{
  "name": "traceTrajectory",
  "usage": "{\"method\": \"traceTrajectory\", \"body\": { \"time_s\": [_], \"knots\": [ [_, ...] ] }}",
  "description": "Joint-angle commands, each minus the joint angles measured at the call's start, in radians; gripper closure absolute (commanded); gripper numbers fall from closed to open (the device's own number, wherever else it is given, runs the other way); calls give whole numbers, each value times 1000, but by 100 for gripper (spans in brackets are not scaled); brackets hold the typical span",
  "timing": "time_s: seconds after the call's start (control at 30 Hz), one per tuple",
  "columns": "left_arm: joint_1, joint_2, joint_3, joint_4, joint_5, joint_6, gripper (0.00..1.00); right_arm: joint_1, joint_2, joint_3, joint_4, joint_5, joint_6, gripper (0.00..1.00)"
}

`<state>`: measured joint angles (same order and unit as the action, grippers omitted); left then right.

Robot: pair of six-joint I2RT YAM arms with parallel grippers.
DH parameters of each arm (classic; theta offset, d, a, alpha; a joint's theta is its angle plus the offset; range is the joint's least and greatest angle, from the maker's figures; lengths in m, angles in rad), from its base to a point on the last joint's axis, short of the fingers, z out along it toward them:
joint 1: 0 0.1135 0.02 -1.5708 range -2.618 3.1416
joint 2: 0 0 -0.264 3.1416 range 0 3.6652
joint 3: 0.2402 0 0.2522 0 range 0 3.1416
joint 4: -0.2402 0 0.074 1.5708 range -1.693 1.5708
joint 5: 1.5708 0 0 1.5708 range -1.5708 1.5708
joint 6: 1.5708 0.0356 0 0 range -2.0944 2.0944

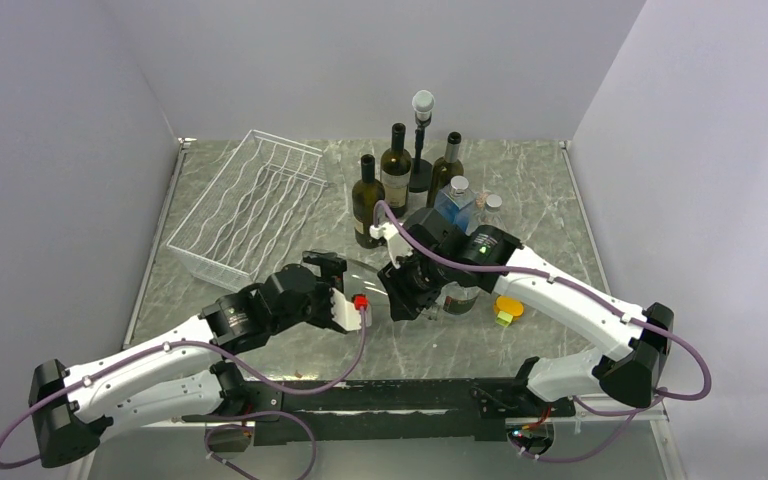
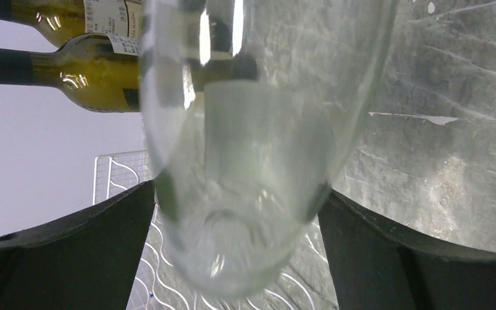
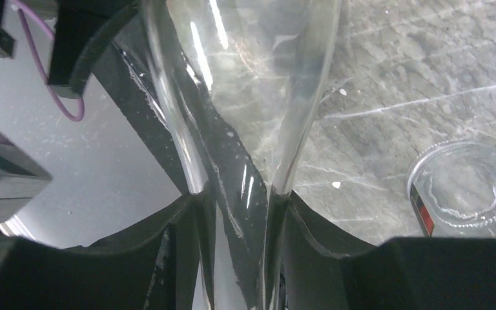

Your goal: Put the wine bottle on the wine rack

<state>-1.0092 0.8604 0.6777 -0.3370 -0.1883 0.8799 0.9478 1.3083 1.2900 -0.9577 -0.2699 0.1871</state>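
Lying roughly level across the middle of the top view, the clear wine bottle (image 2: pixel 245 148) has its long axis running left to right in that frame, with the neck toward the right and the butt end toward the left. The right gripper (image 3: pixel 239 200) is clamped on the neck. The glass is pinched between its jaws at the bottom of the right wrist view, and the body widens away toward the top of that frame. The left gripper (image 2: pixel 236 188) has its jaws spread wide to either side of the bottle's butt end; whether they touch the glass cannot be told. The bottle is to the lower right of the wine rack (image 1: pixel 250 205) and apart from it. This white wire frame is set at an angle in the upper left of the table (image 1: pixel 550 200). Two dark green bottles (image 2: pixel 81 90) in the upper left of the left wrist view carry pale labels (image 2: pixel 124 44), but the fine print is too small to read. In the top view three such bottles stand at upper centre, beyond the grippers, with a blue bottle (image 1: pixel 455 207) just right of them.
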Motion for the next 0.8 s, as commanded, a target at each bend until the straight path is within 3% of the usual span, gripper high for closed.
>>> {"method": "traceTrajectory", "body": {
  "time_s": [0.0,0.37,0.57,0.77],
  "knots": [
    [-1,-28,61,-29,54,28,1,-11,-28,95,104,-15,-3,100],
    [-11,-69,95,-39,60,75,1,-10,-16,80,136,0,-6,100],
    [-11,-150,114,20,75,-48,1,-10,-35,14,227,51,8,100],
    [-11,-237,116,142,23,-275,1,-11,-59,-93,388,89,7,100]
  ]
}}
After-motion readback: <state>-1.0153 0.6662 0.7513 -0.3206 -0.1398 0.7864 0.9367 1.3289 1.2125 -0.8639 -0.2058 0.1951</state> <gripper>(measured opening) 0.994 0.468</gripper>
